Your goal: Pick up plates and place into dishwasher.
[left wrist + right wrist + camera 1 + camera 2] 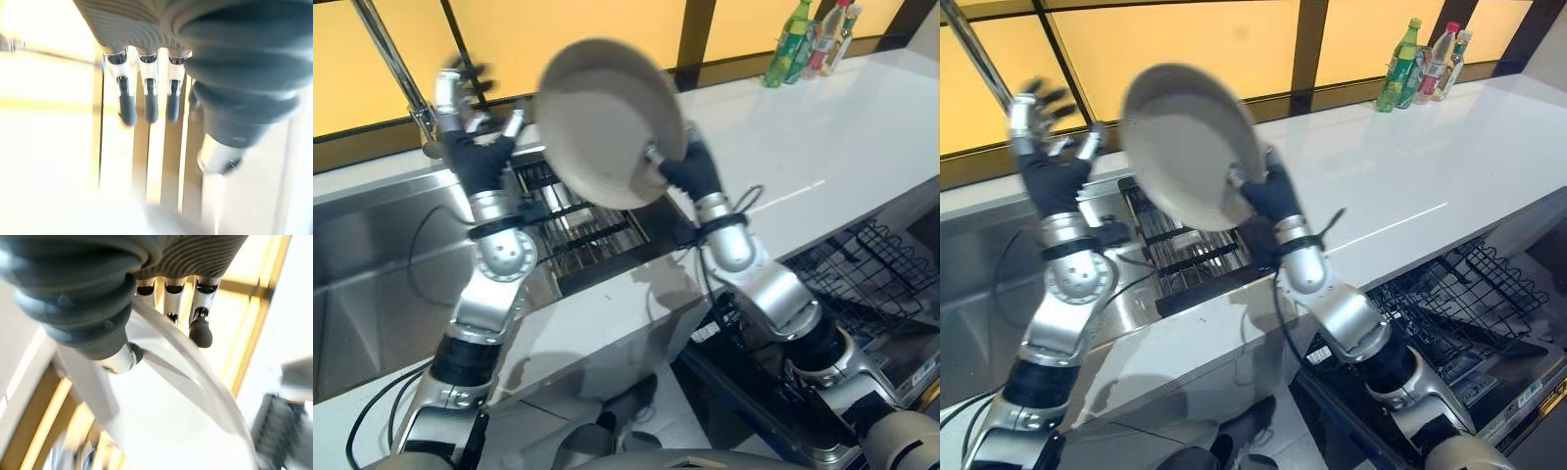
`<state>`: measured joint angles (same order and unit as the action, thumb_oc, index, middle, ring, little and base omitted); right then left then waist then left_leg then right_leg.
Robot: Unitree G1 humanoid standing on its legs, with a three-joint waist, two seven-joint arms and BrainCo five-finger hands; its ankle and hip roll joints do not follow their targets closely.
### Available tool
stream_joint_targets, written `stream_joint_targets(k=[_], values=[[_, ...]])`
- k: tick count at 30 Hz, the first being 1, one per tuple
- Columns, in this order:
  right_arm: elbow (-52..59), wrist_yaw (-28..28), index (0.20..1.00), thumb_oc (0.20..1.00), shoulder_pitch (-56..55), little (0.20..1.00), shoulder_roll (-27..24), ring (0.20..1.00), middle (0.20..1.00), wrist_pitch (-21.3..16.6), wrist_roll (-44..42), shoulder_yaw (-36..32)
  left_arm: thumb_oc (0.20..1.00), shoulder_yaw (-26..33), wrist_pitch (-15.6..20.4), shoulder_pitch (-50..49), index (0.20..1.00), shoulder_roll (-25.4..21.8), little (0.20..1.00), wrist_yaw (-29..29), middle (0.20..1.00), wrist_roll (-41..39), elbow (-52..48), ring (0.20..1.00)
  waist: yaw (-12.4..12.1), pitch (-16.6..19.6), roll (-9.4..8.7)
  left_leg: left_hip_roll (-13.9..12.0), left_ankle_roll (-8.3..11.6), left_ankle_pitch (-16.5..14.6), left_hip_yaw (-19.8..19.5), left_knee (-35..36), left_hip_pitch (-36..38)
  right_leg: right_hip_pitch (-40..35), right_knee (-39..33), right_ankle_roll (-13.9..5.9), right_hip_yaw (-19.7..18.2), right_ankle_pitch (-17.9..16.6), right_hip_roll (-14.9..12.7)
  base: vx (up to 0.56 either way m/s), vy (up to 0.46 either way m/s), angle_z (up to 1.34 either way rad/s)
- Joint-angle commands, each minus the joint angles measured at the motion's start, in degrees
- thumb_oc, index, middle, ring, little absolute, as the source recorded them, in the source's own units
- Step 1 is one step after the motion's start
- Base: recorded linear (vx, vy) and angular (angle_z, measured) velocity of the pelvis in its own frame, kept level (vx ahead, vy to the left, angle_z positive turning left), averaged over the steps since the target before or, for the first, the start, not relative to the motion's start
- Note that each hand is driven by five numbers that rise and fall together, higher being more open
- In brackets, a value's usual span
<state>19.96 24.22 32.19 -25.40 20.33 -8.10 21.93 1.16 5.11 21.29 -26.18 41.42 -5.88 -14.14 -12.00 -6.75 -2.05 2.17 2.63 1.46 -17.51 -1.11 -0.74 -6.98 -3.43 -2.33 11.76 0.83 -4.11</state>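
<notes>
One plate (1187,147) is pinched at its rim by the right hand (1271,196); its fingers are part hidden. The left hand (1043,147) is spread wide. Three bottles (1422,61) stand on the bench (1410,166).

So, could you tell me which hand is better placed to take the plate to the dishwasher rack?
The right hand: it already grips the plate by its rim, and the dishwasher rack lies on that side. The left hand is raised, open and empty.

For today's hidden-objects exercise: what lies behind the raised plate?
Behind the plate, held up in the right hand, show yellow window panels and the dark drying rack by the sink. Whatever sits directly behind its disc is covered.
</notes>
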Motion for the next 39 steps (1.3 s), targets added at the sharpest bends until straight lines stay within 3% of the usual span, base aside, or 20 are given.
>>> stream_joint_targets(k=[1, 7, 13, 18, 26, 33, 39], values=[[3.9, -2.0, 0.2, 0.2, -3.4, 0.2, -2.8, 0.2, 0.2, -6.0, 4.5, -4.8, 1.0, 4.6, 4.0, -2.9, 1.0, -5.0, 1.0, 2.3, 1.0, 0.3, 0.1, 1.0, 0.2, 5.9, 0.92, -0.4, -1.0, 2.7, -1.6, 3.9, 2.0, 1.6, 9.7, -0.26, -1.4, 3.8, -1.4, -0.01, -0.035, -0.01], [1.8, -4.3, 0.2, 0.2, -11.1, 0.2, -8.9, 0.2, 0.2, -9.0, 6.5, -13.9, 1.0, 12.7, 3.4, -9.4, 1.0, -7.1, 1.0, 4.0, 1.0, -2.6, 1.7, 1.0, 2.2, 6.0, 1.18, -1.6, -0.53, 2.0, 0.6, 2.6, 2.1, 1.6, 9.8, 0.93, -2.4, 4.8, -0.7, -0.02, -0.052, -0.08], [-1.6, -4.7, 0.2, 0.2, -17.0, 0.2, -14.0, 0.2, 0.2, -9.4, 10.5, -21.7, 1.0, 16.7, 3.4, -14.4, 1.0, -7.6, 1.0, 1.5, 1.0, -4.4, 2.8, 1.0, 3.3, 5.3, 1.19, -3.1, 0.67, 1.9, 2.3, 0.6, 1.4, 1.2, 9.6, 2.08, -3.0, 4.8, 0.2, 0.01, -0.089, -0.07], [-7.1, -3.7, 0.2, 0.2, -21.6, 0.2, -17.3, 0.2, 0.2, -8.1, 17.0, -27.5, 1.0, 20.8, 3.8, -20.0, 1.0, -7.6, 1.0, -0.9, 1.0, -6.0, 3.4, 1.0, 4.0, 3.5, 1.64, -4.6, 1.47, 3.7, 4.0, -3.0, -0.9, 1.4, 10.1, 3.24, -4.0, 5.1, 1.3, 0.03, -0.095, -0.04], [-16.6, -1.8, 0.2, 0.2, -27.8, 0.2, -21.4, 0.2, 0.2, -9.9, 29.7, -32.7, 1.0, 24.1, 3.9, -25.9, 1.0, -6.5, 1.0, -4.3, 1.0, -6.3, 5.3, 1.0, 5.3, 0.3, 4.14, -5.6, 2.53, 6.8, 7.4, -4.6, -4.4, 2.7, 13.3, 4.08, -3.7, 6.6, 1.8, 0.06, 0.002, -0.01], [-24.7, 1.0, 0.2, 0.2, -26.8, 0.2, -26.8, 0.2, 0.2, -11.7, 34.0, -33.0, 1.0, 20.5, 5.5, -26.7, 1.0, -4.3, 1.0, -2.0, 1.0, -6.0, 7.1, 1.0, 6.2, -3.3, 7.67, -3.8, 2.75, 7.1, 7.0, -3.7, -7.6, 9.1, 17.3, 3.98, -4.5, 7.7, 1.1, -0.01, 0.123, 0.02], [-31.1, 6.1, 0.2, 0.2, -17.6, 0.2, -31.8, 0.2, 0.2, -9.5, 31.6, -27.9, 1.0, 16.1, 7.7, -20.7, 1.0, -6.6, 1.0, 3.1, 1.0, -6.8, 9.3, 1.0, 6.6, -9.1, 9.25, -1.3, 1.73, 5.3, 6.4, -3.8, -13.1, 18.2, 19.7, 3.07, -4.9, 6.6, -0.4, -0.22, 0.04, -0.01]])
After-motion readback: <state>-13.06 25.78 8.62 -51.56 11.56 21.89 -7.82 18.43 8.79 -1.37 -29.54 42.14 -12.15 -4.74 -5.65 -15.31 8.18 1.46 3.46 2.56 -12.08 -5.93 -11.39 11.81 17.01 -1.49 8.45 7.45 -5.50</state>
